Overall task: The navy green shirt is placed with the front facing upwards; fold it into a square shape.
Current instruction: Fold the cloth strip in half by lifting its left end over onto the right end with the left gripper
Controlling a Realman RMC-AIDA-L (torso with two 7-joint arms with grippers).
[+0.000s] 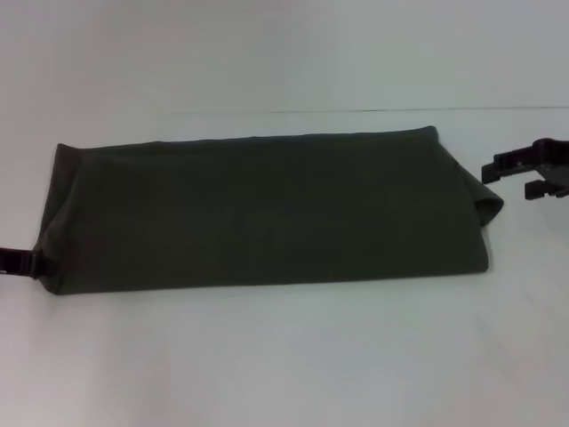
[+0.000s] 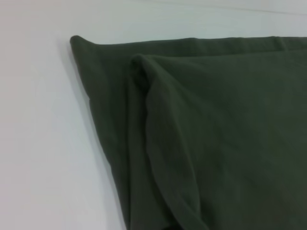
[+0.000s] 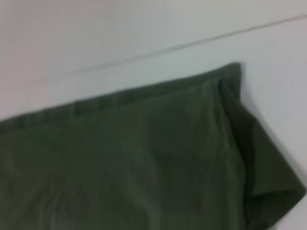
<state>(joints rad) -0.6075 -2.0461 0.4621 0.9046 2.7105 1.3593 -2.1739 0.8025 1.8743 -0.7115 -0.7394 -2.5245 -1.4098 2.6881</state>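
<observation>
We see the shirt (image 1: 267,213) lying flat on the white table (image 1: 284,356), folded into a long band that runs across the table from our left to our right. Its plain olive cloth faces up; no print shows on it.

At the shirt's left end, the left wrist view shows an upper layer (image 2: 216,143) folded over a lower one, with the lower layer's edge (image 2: 103,110) sticking out beyond the fold and one corner (image 2: 76,42) pointing out onto the bare table. At the shirt's right end, a small flap (image 1: 484,203) of cloth bulges out past the straight edge; the right wrist view shows it as a rounded fold (image 3: 273,191) beside the shirt's far right corner (image 3: 234,69).

Our left gripper (image 1: 16,262) shows only as a dark tip right at the shirt's near left corner, touching or just beside the cloth; we cannot tell which, but its jaws are shut.

Our right gripper (image 1: 524,176) sits just beyond the shirt's right end, near the far corner and next to the bulging flap, apart from the cloth. Its two dark fingers (image 1: 507,165) point toward the shirt with a gap between them, and nothing is held in that gap.
</observation>
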